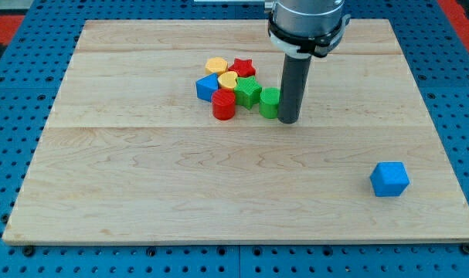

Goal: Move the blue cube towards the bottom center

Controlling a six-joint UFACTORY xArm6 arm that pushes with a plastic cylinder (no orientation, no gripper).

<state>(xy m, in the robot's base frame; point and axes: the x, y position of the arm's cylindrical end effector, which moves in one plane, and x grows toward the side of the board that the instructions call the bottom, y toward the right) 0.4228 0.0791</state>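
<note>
The blue cube (389, 179) lies alone on the wooden board (141, 170) near the view's bottom right. My tip (288, 120) stands at the upper middle of the board, far up and to the left of the blue cube. It touches or nearly touches the right side of a green block (269, 102), which belongs to a cluster of blocks.
The cluster left of my tip holds a green star (247, 92), a red cylinder (223, 105), a blue block (208, 87), a red star (242, 68) and two yellow blocks (216, 65) (229, 79). Blue pegboard (18, 116) surrounds the board.
</note>
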